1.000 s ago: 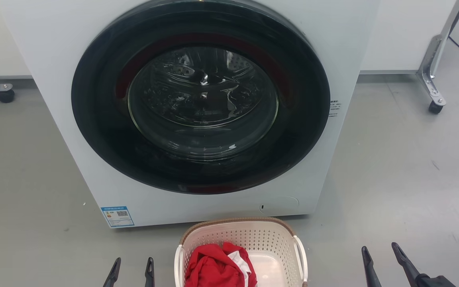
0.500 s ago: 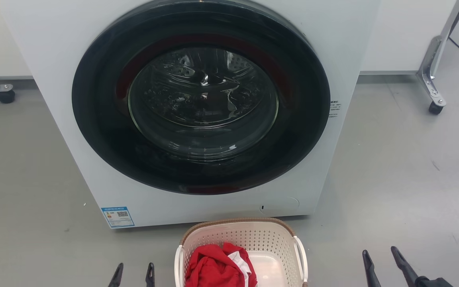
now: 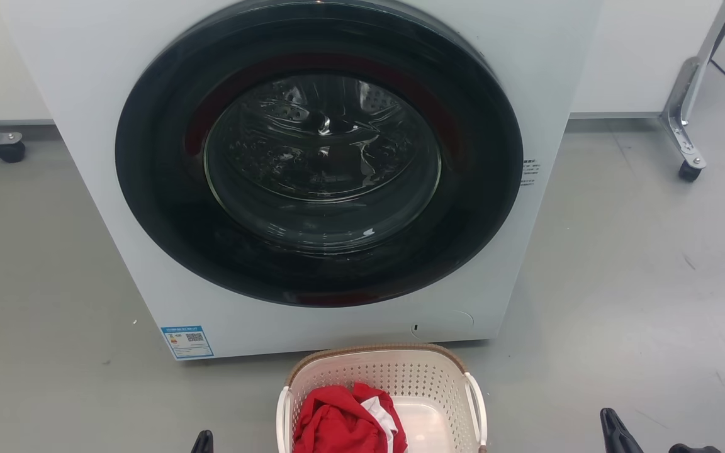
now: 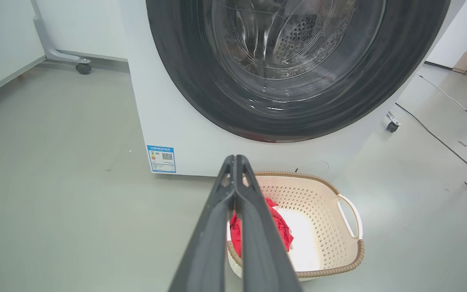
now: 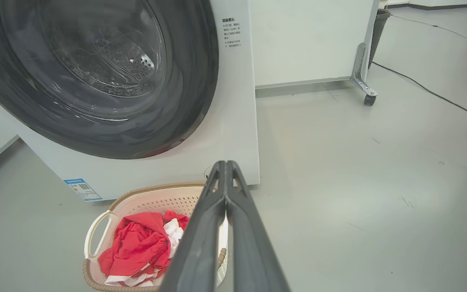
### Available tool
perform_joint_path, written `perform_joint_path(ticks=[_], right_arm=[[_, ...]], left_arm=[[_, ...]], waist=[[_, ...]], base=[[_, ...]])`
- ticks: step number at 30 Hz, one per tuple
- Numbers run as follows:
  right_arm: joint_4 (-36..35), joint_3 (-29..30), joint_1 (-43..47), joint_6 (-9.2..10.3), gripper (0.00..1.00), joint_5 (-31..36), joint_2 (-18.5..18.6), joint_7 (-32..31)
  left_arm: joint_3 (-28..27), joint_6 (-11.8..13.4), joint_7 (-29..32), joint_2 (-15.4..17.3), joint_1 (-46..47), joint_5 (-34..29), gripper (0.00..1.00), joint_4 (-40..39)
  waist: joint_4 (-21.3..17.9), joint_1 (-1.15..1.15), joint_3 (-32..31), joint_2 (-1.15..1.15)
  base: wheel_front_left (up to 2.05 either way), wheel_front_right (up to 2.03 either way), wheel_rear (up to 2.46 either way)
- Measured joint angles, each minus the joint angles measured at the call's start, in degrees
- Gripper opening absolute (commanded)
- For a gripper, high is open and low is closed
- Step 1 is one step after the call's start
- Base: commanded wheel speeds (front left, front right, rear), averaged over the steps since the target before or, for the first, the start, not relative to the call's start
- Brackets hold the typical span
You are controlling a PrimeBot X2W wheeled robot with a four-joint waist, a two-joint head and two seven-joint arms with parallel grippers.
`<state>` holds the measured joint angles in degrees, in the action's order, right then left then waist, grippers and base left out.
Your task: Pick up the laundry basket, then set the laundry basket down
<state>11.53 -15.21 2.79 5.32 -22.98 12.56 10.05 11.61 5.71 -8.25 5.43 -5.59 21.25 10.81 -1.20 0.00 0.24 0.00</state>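
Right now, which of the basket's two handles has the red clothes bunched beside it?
The left handle: the red clothes heap on that side of the laundry basket; beside the right handle the basket floor is bare.

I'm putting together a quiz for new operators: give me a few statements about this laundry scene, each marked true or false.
1. The laundry basket stands on the floor in front of the washing machine. True.
2. The basket is empty. False: red and white clothes lie in it.
3. The machine's round door hangs open. False: it is shut.
4. The left hand and right hand are clear of the basket. True.
5. The label on the machine is red. False: it is blue.
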Motion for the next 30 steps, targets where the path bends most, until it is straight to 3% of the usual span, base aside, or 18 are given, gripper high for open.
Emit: perform_joint_path(ticks=[30], right_arm=[[1.9, 7.9, -2.4, -4.02, 0.0, -24.2, -3.4, -6.1]], left_arm=[[-5.8, -4.3, 5.4, -0.8, 3.1, 24.8, 0.0, 2.0]], waist=[[0.4, 0.0, -0.1, 0.0]], base=[[0.0, 0.0, 0.0]])
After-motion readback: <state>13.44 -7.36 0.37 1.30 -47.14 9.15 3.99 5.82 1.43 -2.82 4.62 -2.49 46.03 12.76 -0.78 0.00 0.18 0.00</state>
